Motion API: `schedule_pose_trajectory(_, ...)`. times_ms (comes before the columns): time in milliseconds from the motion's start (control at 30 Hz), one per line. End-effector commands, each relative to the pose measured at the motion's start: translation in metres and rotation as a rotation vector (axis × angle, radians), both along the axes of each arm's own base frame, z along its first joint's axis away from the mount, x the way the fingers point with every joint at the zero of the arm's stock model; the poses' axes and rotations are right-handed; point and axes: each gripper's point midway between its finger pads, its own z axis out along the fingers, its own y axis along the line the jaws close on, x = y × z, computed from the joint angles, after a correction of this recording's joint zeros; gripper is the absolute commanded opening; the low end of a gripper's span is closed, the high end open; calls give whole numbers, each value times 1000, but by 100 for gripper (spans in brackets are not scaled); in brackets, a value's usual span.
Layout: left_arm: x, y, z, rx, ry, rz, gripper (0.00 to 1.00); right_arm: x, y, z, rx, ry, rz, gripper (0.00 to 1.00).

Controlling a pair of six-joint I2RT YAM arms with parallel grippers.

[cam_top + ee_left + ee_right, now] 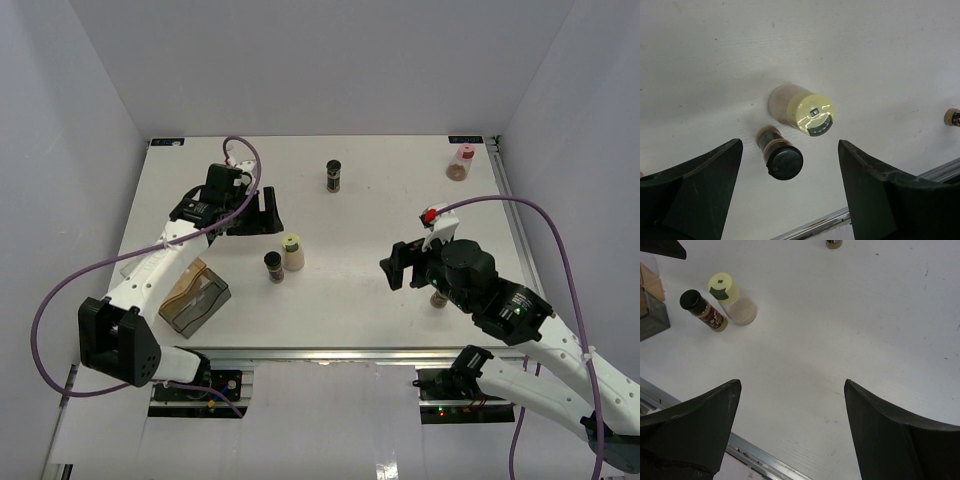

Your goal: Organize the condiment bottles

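At the near left of the white table [350,325], I see a smoky grey rectangular box [196,298] with brown contents, lying at an angle beside the left arm. On the near right, a small clear jar with brown contents [438,299] stands half hidden under the right arm; I cannot tell its cap colour. The right gripper [792,385] hangs just left of it, fingers spread wide with only bare table between them.

Toward the middle, two condiment bottles stand upright just beside each other: a small clear jar with a black cap and dark contents [273,266], and behind it a clear jar with a pale yellow cap and cream contents [292,251]. I cannot tell whether they touch. Beyond them to the left, the left gripper [254,214] looks down on the pair, fingers spread and holding nothing.

Farther back, a dark jar with a black cap [334,176] stands alone at centre. A pink-capped jar with brown contents [461,163] sits by the far right corner.
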Motion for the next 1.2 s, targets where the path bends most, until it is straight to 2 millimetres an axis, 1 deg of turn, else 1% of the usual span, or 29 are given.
schedule_pose_trajectory(0,4,-18,9,16,-67,-61,88,5,3,11,32,-45,-3,90)
schedule_pose_trajectory(100,6,-29,-2,46,-48,-92,88,4,3,11,34,-46,-4,90)
schedule_pose_trajectory(167,7,-35,-5,59,-44,-101,88,4,2,10,32,-46,-6,90)
schedule_pose_trajectory(267,10,-41,-11,76,-29,-102,88,4,1,11,33,-48,-10,90)
schedule_pose_trajectory(467,13,-49,-29,133,4,-103,88,4,-5,14,23,-58,-25,90)
schedule_pose_trajectory(600,13,-57,-33,146,11,-111,88,5,-5,16,23,-63,-26,90)
schedule_pose_trajectory(733,14,-55,-41,197,22,-92,87,5,-5,17,20,-63,-25,90)
schedule_pose_trajectory(1000,13,-57,-53,257,50,-79,84,5,-5,21,24,-71,-24,90)
schedule_pose_trajectory(1067,12,-58,-60,282,72,-74,81,5,-5,21,21,-72,-25,90)
schedule_pose_trajectory(1167,10,-55,-67,330,98,-46,81,5,-6,21,19,-72,-26,90)
